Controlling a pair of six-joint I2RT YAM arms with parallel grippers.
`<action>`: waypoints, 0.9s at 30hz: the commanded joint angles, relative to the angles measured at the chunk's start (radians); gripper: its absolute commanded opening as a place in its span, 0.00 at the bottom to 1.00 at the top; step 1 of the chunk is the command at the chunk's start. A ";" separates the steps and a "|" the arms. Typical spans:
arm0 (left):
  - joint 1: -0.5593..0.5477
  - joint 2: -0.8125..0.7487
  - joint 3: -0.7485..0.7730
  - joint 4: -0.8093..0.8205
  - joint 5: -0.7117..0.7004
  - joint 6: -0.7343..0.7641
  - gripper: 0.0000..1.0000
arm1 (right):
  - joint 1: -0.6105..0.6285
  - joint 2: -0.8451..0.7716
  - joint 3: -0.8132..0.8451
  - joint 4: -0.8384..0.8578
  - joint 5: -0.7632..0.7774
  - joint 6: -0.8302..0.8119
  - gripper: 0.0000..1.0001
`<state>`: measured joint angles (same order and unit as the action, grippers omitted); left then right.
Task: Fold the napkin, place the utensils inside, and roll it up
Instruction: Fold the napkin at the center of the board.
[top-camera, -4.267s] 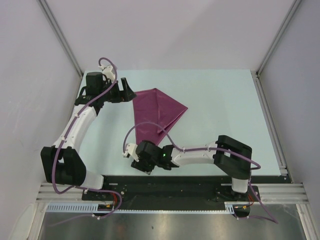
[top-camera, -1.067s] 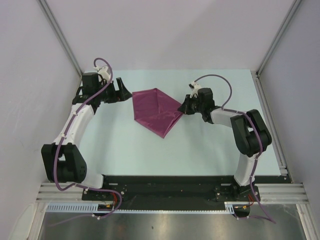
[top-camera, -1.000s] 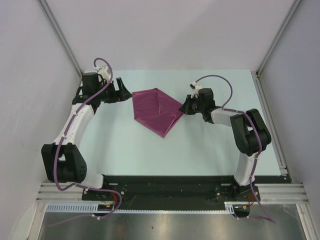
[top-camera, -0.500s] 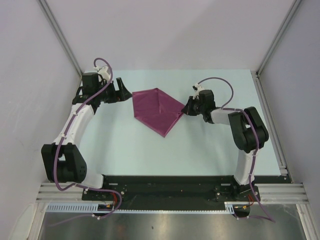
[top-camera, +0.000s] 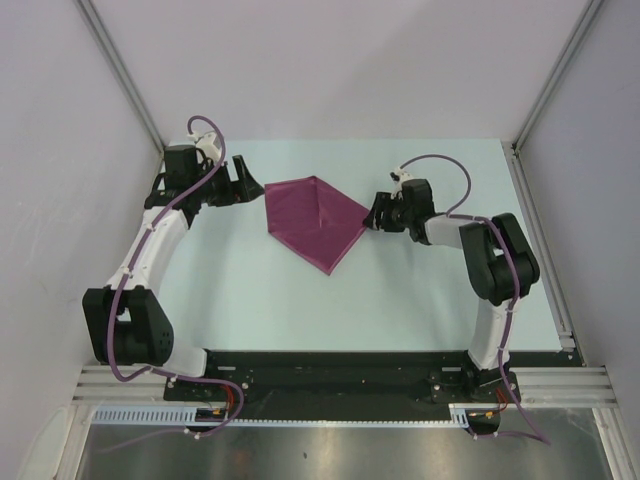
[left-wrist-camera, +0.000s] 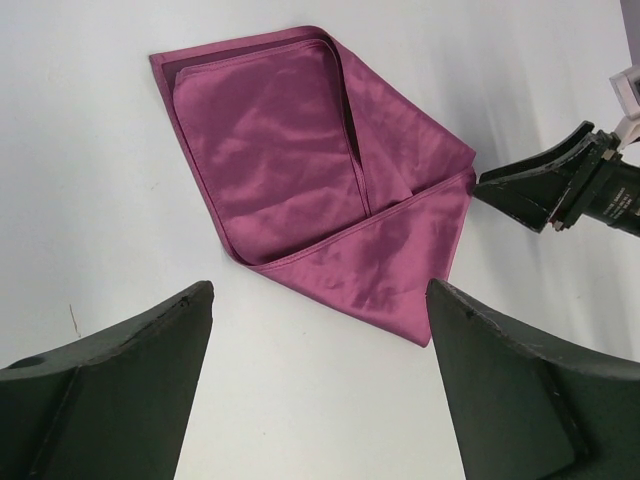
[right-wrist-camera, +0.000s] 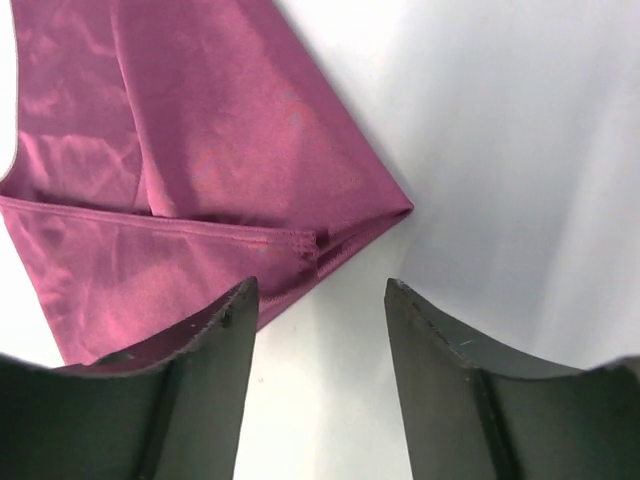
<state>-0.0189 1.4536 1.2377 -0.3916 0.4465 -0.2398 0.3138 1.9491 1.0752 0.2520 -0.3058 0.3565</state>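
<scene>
Pale blue-green table (top-camera: 430, 290), boxed by white walls (top-camera: 330, 70). Folded napkin (top-camera: 312, 222) flat at far centre, kite-shaped, long axis diagonal from far-left edge to sharp tip, pointing toward the near edge and slightly right. Hemmed flap edges crossing near the middle. Left gripper (top-camera: 247, 182) just beside the far-left corner, jaws wide apart, off the cloth. Right gripper (top-camera: 375, 215) at the right corner, jaws apart, cloth corner just ahead of the fingertips, unclamped. Broad bare tabletop between tip and arm bases (top-camera: 340, 375).
</scene>
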 joint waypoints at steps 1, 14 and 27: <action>0.010 -0.007 0.002 0.008 0.001 -0.012 0.92 | -0.007 -0.053 0.095 -0.049 0.017 -0.083 0.61; 0.010 -0.001 0.003 0.003 -0.006 -0.007 0.92 | -0.094 0.207 0.377 -0.129 -0.252 -0.080 0.50; 0.010 -0.004 0.000 0.007 0.003 -0.010 0.92 | -0.111 0.356 0.488 -0.177 -0.469 -0.014 0.39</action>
<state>-0.0189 1.4536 1.2377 -0.3992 0.4404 -0.2398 0.2016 2.2757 1.5173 0.0895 -0.6945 0.3172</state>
